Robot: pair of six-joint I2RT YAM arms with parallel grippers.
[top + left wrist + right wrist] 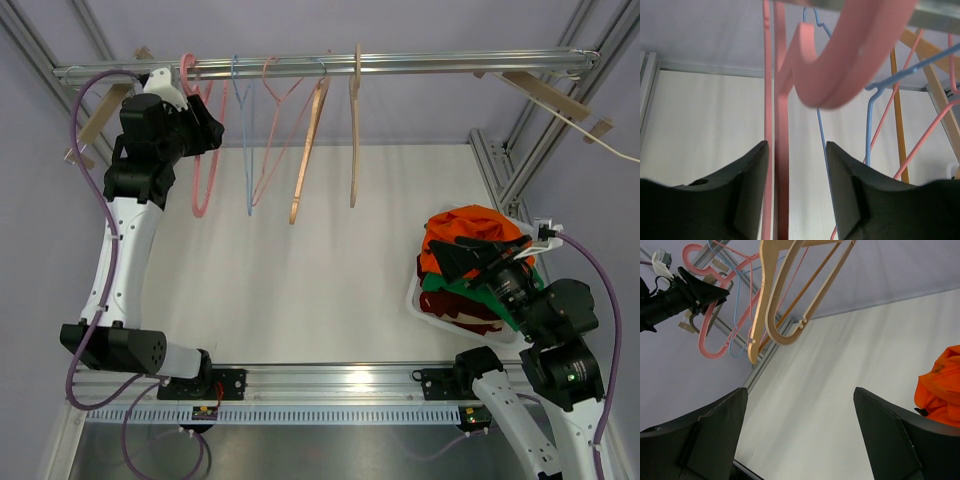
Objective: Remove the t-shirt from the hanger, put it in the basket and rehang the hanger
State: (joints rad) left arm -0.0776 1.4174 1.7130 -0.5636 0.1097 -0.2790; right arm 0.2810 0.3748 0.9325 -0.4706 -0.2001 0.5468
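A pink plastic hanger [203, 160] hangs bare at the left end of the metal rail [420, 64]. My left gripper [210, 128] is raised to it just under the rail. In the left wrist view the gripper [796, 150] is open, with the hanger's pink stem [781, 165] between the jaws, close to the left finger [752, 185]. No t-shirt hangs on any hanger. An orange t-shirt [470, 225] lies on top of the clothes pile at the right and shows at the right wrist view's edge [940, 385]. My right gripper [462, 256] is open and empty over that pile [800, 395].
A blue wire hanger [247, 140], a thin pink wire hanger [275, 130] and two wooden hangers [310, 150] hang bare on the rail. A white basket [412, 300] at the right holds orange, green and dark red clothes. Aluminium frame posts [500, 160] stand at the right.
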